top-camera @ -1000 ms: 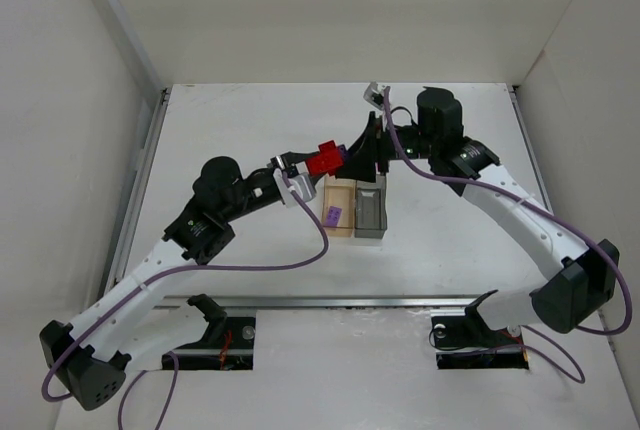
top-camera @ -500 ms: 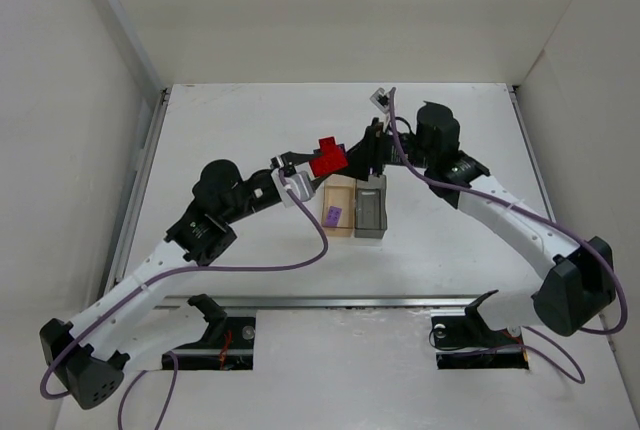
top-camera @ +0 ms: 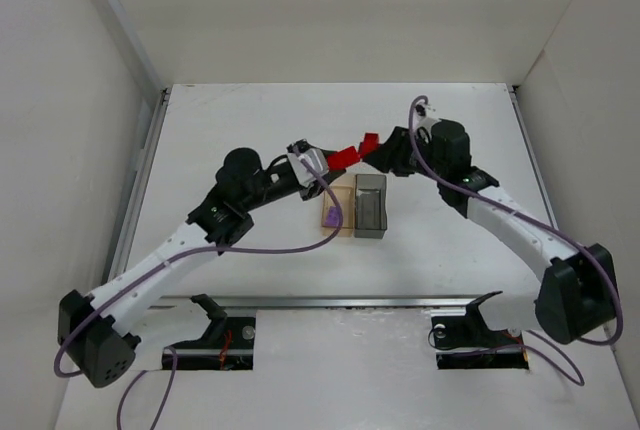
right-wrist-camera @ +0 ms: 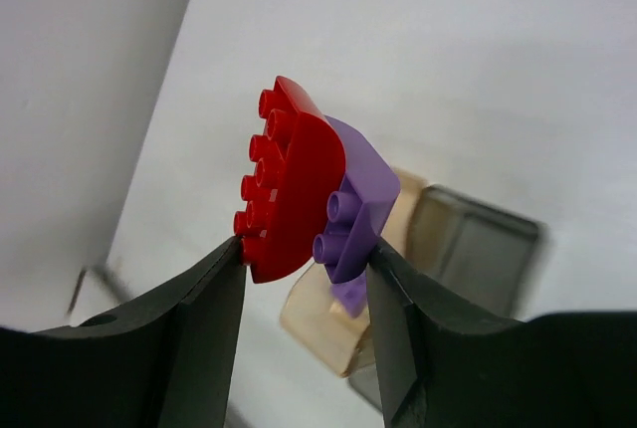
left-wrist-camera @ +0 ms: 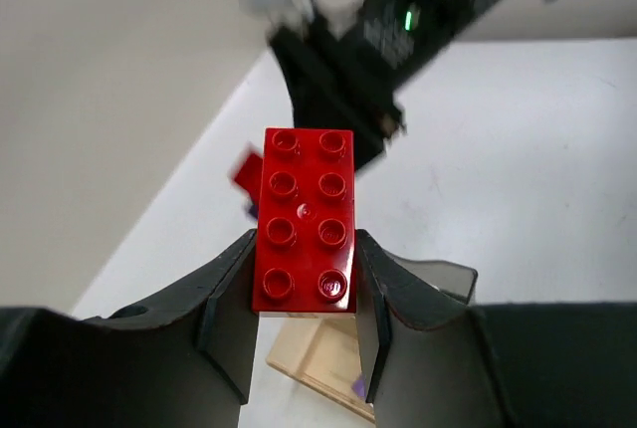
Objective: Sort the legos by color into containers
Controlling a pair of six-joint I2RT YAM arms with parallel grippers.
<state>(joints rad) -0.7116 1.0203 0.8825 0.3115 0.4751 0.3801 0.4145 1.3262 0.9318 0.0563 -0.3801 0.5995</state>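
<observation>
Both hover beyond the tan rectangular tray [top-camera: 343, 228]; left gripper [left-wrist-camera: 304, 259] clamps a red eight-stud plastic brick [left-wrist-camera: 304, 217]; right gripper [right-wrist-camera: 307, 251] clamps joined red-and-purple bricks [right-wrist-camera: 299, 189].

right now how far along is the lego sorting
Done: one purple piece lies in the tan tray. In hand: the left gripper clamps a red brick; the right gripper holds a red curved brick joined to a purple brick. Left: split that pair and drop all three by colour; the dark grey tray looks empty.
</observation>
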